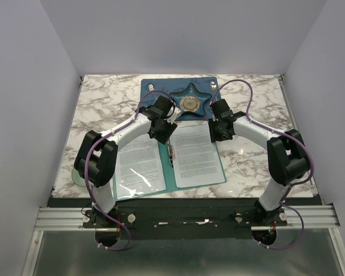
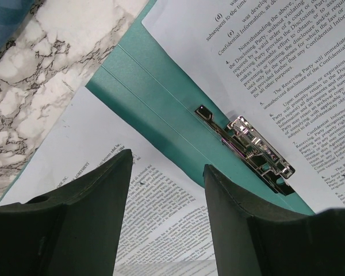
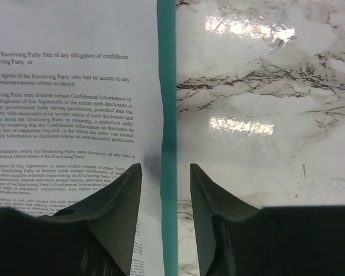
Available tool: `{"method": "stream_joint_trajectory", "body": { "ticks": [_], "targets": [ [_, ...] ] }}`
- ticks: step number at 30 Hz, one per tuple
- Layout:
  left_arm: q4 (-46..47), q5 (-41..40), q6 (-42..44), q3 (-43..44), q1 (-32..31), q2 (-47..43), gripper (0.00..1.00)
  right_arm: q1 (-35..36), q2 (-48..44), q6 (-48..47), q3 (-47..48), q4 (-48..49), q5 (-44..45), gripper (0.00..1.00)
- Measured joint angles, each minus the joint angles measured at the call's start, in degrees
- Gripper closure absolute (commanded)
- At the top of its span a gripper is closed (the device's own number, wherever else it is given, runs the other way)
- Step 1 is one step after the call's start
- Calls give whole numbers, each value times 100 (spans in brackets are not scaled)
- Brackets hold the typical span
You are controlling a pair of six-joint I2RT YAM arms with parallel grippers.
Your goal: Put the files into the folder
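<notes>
I read "Confidential Information" on files [image 3: 63,86] | lying on open folder [image 2: 155,98] | left claw [image 2: 168,161] apart, empty | right claw [image 3: 165,167] apart, empty

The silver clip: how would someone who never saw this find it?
Find the marble table, then the open teal folder near its front edge. The silver clip sits on the folder's middle strip between two printed pages, the only shiny metal there.

Marble-patterned table [image 1: 259,103] between pale lilac walls [image 1: 178,34]
</notes>
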Motion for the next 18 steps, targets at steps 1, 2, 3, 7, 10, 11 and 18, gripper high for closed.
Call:
{"method": "stream_joint_trajectory", "body": {
  "ticks": [1,2,3,7,10,11,18],
  "targets": [
    [0,-15,9,0,0,-2,34,0,0,9,2,-4,50,52],
    [0,-48,17,0,0,-2,34,0,-2,15,0,-7,103,52],
    [-2,-81,20,0,0,-2,34,0,-7,17,0,-9,146,52],
    [4,-223,17,0,0,2,34,0,-153,101,-20,-7,297,52],
    [13,-339,17,2,0,44,34,0,-470,168,-114,28,354,52],
    [20,-367,17,2,0,63,34,0,-590,208,-151,46,363,52],
    [92,-494,22,9,-48,435,34,0,-1480,557,-706,505,369,55]
  ]
}}
